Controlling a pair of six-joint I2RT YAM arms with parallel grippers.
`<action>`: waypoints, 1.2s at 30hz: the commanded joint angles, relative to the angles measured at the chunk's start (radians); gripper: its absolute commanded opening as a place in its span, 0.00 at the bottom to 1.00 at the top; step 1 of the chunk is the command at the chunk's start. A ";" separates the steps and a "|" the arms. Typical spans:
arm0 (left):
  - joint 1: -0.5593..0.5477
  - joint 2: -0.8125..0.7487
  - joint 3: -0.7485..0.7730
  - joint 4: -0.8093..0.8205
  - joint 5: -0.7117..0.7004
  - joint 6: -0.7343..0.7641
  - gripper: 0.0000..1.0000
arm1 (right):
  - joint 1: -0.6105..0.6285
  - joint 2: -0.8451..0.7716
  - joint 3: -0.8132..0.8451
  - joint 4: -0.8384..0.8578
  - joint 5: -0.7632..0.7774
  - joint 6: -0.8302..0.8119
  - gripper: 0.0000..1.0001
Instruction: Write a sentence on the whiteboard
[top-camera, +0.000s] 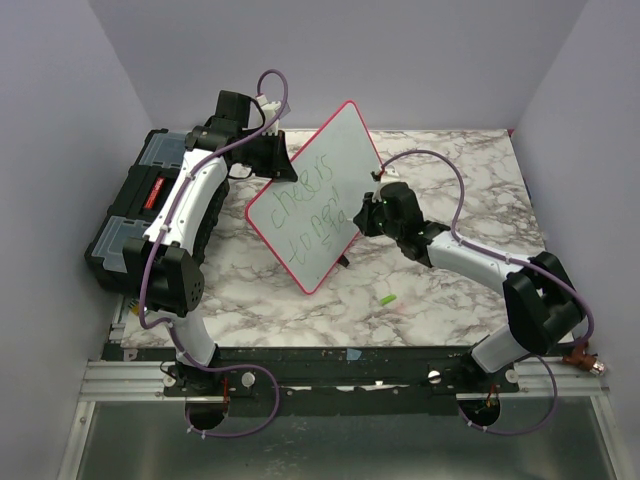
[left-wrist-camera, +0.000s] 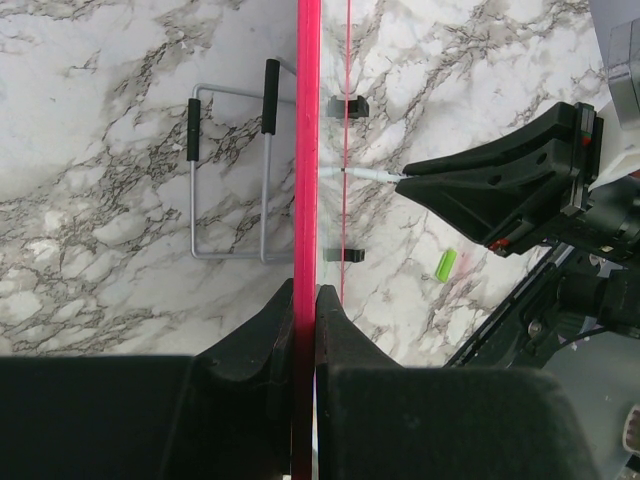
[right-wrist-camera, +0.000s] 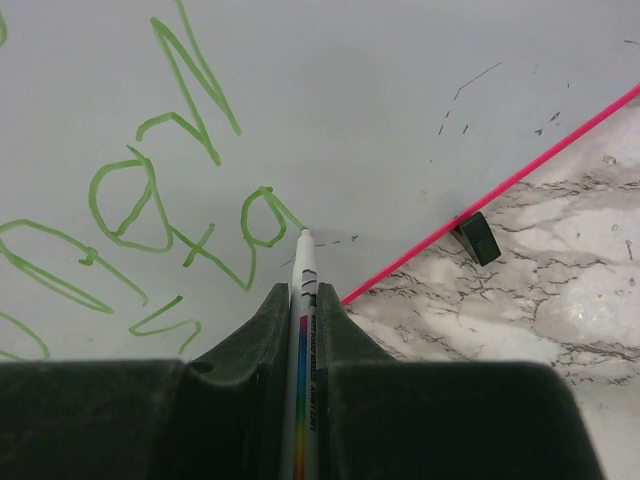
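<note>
The whiteboard (top-camera: 342, 150) stands tilted up on the marble table, its red-pink rim (left-wrist-camera: 307, 150) seen edge-on in the left wrist view. My left gripper (left-wrist-camera: 305, 300) is shut on that rim at the board's upper left edge (top-camera: 272, 165). The sentence (top-camera: 310, 208) runs in green handwriting across the board (right-wrist-camera: 420, 90), its letters (right-wrist-camera: 190, 215) close in the right wrist view. My right gripper (right-wrist-camera: 303, 292) is shut on a white marker (right-wrist-camera: 305, 262), whose tip touches the board beside the last green letter. From above, the right gripper (top-camera: 376, 207) sits at the board's right side.
A black toolbox (top-camera: 135, 215) lies at the left, under the left arm. A green marker cap (top-camera: 386, 299) lies on the marble (left-wrist-camera: 446, 264) in front of the board. A wire stand (left-wrist-camera: 230, 175) rests behind the board. Black clip feet (right-wrist-camera: 478, 238) sit on the rim. Purple walls close in three sides.
</note>
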 joint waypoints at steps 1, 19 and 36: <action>-0.008 0.004 0.010 0.006 -0.076 0.083 0.00 | 0.009 0.006 0.023 0.008 0.034 -0.006 0.01; -0.008 0.000 0.004 0.007 -0.074 0.083 0.00 | 0.009 -0.053 0.055 0.013 0.089 -0.021 0.01; -0.008 -0.001 -0.005 0.012 -0.071 0.080 0.00 | 0.009 0.026 0.127 0.036 0.079 -0.019 0.01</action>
